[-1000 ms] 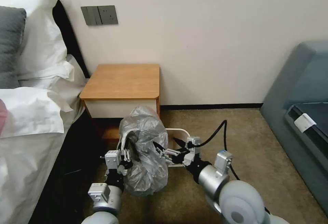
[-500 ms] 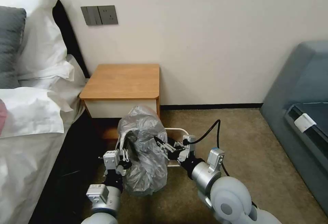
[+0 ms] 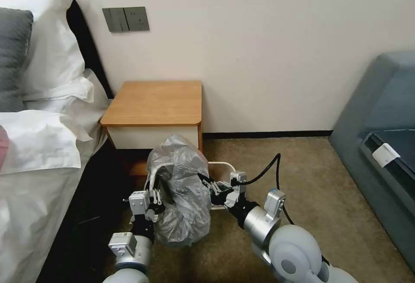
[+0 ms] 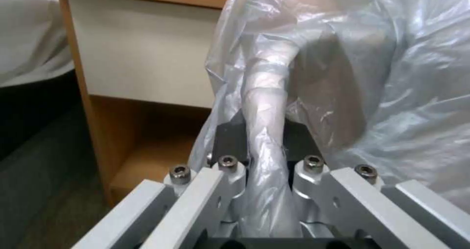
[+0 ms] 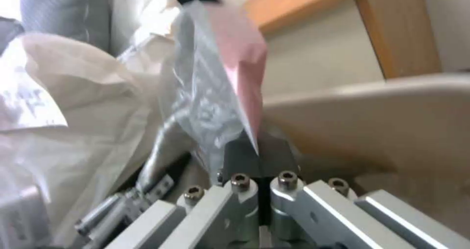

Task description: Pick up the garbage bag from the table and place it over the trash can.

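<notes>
Before table (image 3: 155,101) | 1 garbage bag (image 3: 183,196) | 1 trash can (image 5: 391,116) | 2 claws gripping: left claw (image 3: 156,192), right claw (image 3: 206,179)

From the head camera I saw both grippers low over the carpet (image 3: 328,175), in front of the table (image 3: 153,103). The left gripper (image 3: 156,188) and right gripper (image 3: 206,180) each pinched an opposite side of the garbage bag (image 3: 181,196), which ballooned between them above the trash can (image 3: 221,165), its white rim showing beside the bag.
</notes>
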You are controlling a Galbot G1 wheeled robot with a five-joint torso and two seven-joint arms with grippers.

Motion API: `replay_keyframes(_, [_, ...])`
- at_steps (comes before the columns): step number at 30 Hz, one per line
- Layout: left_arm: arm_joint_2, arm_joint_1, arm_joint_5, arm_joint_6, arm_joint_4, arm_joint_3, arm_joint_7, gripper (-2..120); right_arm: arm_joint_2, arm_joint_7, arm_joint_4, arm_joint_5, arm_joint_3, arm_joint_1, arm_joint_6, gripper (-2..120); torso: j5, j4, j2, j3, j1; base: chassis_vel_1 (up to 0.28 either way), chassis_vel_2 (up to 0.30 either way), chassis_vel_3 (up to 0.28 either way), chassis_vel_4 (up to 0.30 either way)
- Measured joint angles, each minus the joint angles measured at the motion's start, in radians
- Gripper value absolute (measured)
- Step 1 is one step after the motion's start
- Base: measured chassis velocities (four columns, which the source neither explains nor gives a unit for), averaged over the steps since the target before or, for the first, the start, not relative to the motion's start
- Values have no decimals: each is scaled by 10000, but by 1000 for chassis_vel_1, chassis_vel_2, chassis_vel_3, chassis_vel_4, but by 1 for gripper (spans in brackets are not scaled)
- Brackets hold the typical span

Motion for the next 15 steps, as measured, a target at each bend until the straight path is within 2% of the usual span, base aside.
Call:
replay_keyframes(4, [-1, -7, -160, 93, 18, -209, -52, 8, -260, 56, 561, 39, 477, -22, 27, 0, 0, 0, 0, -1, 0, 0, 0, 0, 0])
replay_keyframes(8, [8, 16, -308, 130, -14, -332, -58, 8, -856, 354, 871, 462, 911, 440, 70, 0, -1, 0, 0, 0, 0, 0, 0, 0, 0])
replay_keyframes(13, [-38, 70, -317, 46, -111, -339, 97, 8, -1393, 908, 532, 1081, 931, 1562, -127, 0, 0, -1, 0, -1, 0, 0, 0, 0, 0])
replay_keyframes(15, [-86, 150, -293, -74, -193, -333, 283, 8, -1696, 1501, -128, 1621, 741, 2428, -528, 0, 2, 2, 0, 0, 0, 0, 0, 0, 0])
